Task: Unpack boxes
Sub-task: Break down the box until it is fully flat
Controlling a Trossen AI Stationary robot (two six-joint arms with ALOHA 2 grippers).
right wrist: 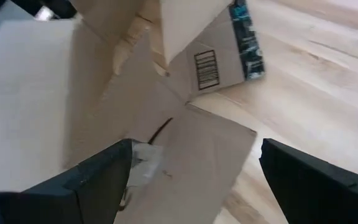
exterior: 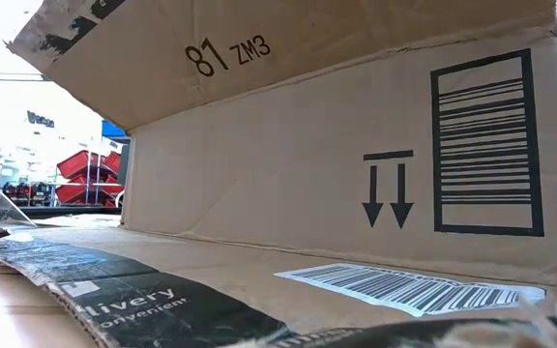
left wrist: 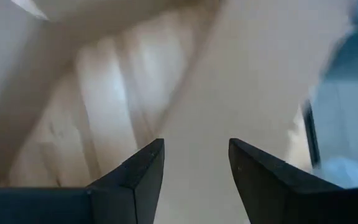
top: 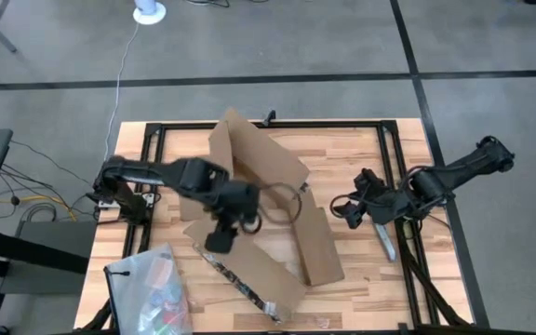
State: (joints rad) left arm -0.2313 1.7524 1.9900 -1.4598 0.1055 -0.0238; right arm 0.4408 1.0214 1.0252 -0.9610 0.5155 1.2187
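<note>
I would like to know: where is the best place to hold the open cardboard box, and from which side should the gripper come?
Probably the free edge of the flap nearest the right gripper, approached from the right. The cardboard box lies opened with flaps spread, so a thin edge suits two fingers. The left gripper is over its middle.

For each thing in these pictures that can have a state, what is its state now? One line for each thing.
Cardboard box: open, flaps spread flat on the table.
Tape strip: cut, hanging on one flap.
Plastic bag: lying at the table's near left corner, things inside.
Left gripper: open, empty, over the box.
Right gripper: open, empty, beside the box's right flap.
</note>
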